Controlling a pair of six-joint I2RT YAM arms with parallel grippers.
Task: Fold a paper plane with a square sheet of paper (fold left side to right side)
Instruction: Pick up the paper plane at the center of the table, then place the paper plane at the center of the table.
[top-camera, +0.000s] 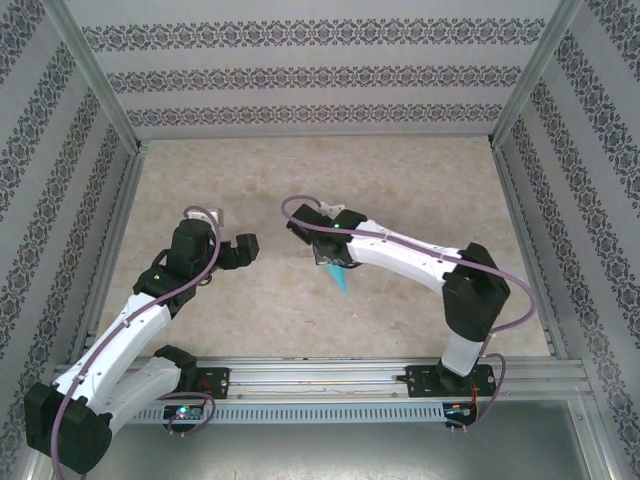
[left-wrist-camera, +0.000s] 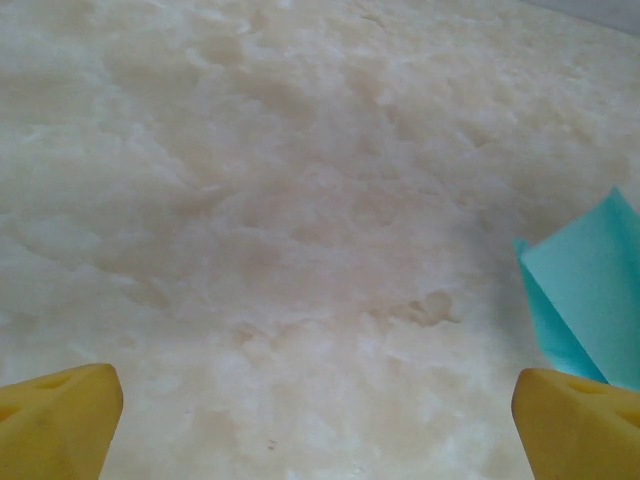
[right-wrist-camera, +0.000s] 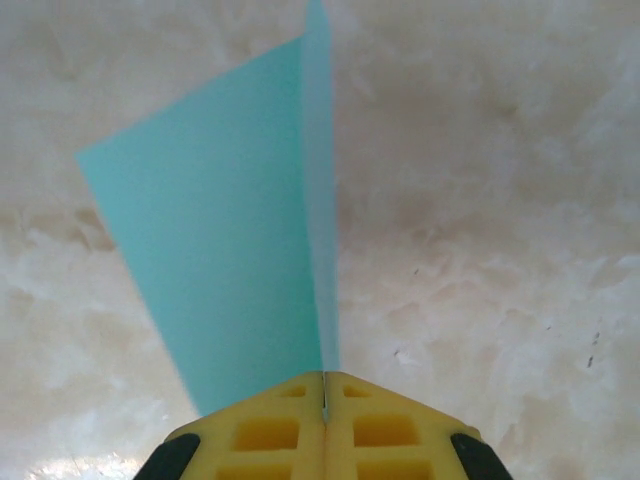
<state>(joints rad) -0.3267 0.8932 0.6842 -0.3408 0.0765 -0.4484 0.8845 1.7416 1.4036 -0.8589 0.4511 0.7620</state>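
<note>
Patterned grey-and-white walls (top-camera: 300, 75) on metal framing close in a pale, marbled worktop (top-camera: 300, 180). At its near edge the left arm (top-camera: 130, 330) and the right arm (top-camera: 430, 265) rise from a rail, each trailing a purple cable. The two arms lean toward each other over the middle of the surface. From above, the left pincer (top-camera: 228, 232) is hard to read among its dark parts. Its own camera shows it (left-wrist-camera: 320, 430) spread wide, with one yellow pad in each lower corner, both cut off by the frame, and bare worktop between them. The right pincer (top-camera: 322, 252) is pressed together on the paper plane (top-camera: 340, 278). In its own view the yellow pads (right-wrist-camera: 280, 430) meet along a thin seam (right-wrist-camera: 324, 385), and the turquoise sheet (right-wrist-camera: 240, 230) disappears between them. One flap fans to the left, and a crease runs straight away from the camera. From above, most of the paper is hidden under the right wrist and only a sharp tip pokes toward the rail. The left wrist view catches a corner of it (left-wrist-camera: 590, 290), cropped by the right edge. Whether the paper touches the worktop cannot be told.
</note>
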